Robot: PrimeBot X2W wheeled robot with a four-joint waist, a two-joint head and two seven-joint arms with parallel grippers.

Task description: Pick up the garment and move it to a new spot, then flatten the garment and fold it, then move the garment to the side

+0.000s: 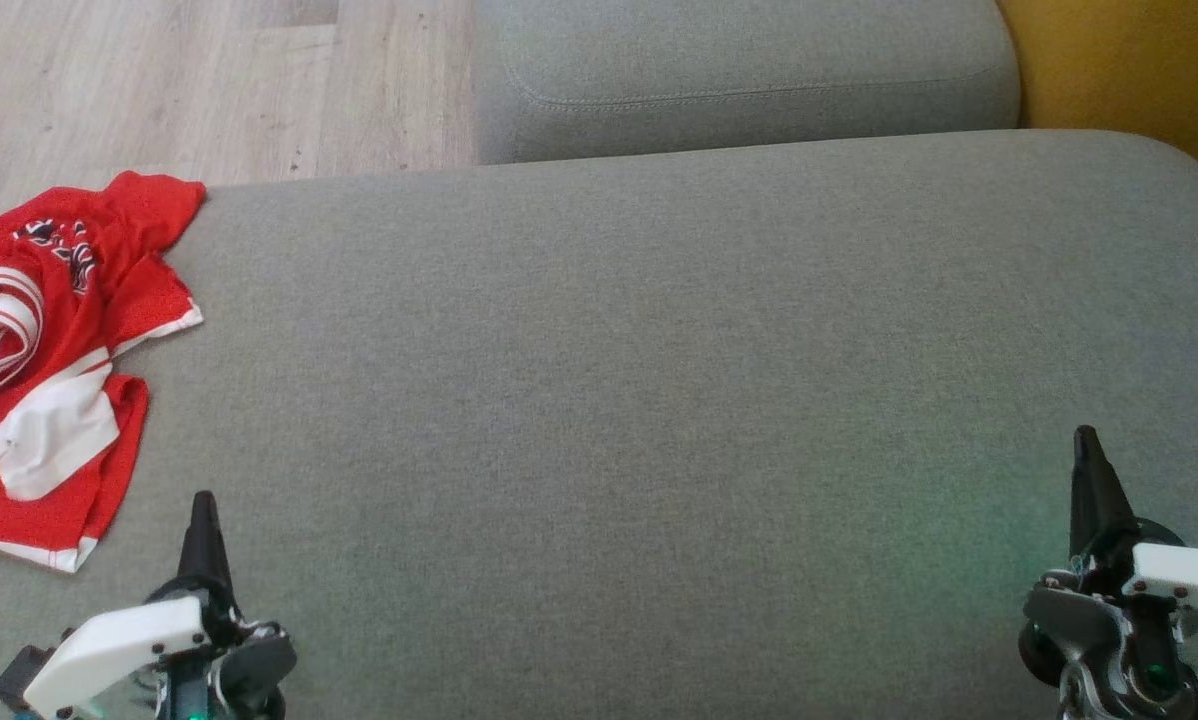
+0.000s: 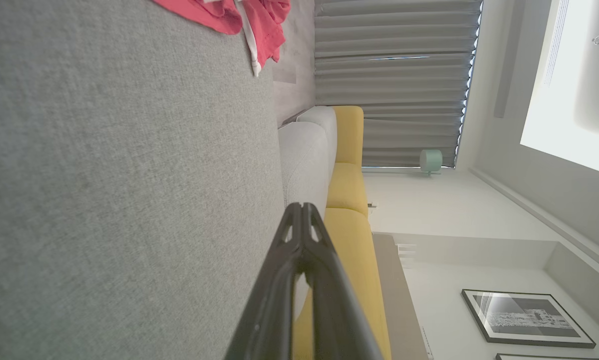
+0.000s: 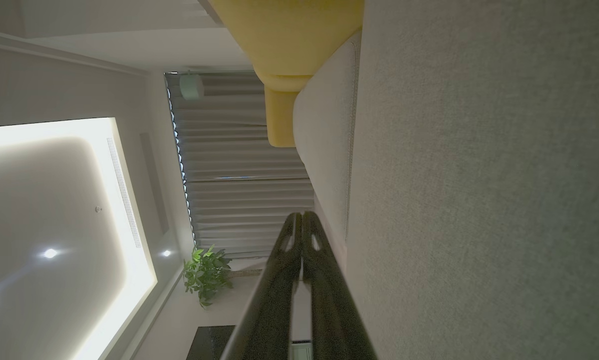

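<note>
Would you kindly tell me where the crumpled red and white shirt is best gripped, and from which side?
Probably the bunched striped roll of the shirt, taken from above: it seems to stand proud of the grey cushion, while the hems lie flat. The left gripper, nearest it with jaws shut, would have to open first.

cushion [image 1: 659, 400] centre: bare, open; left edge: garment [image 1: 49, 370] heaped; far: second cushion [image 1: 749, 70]
</note>
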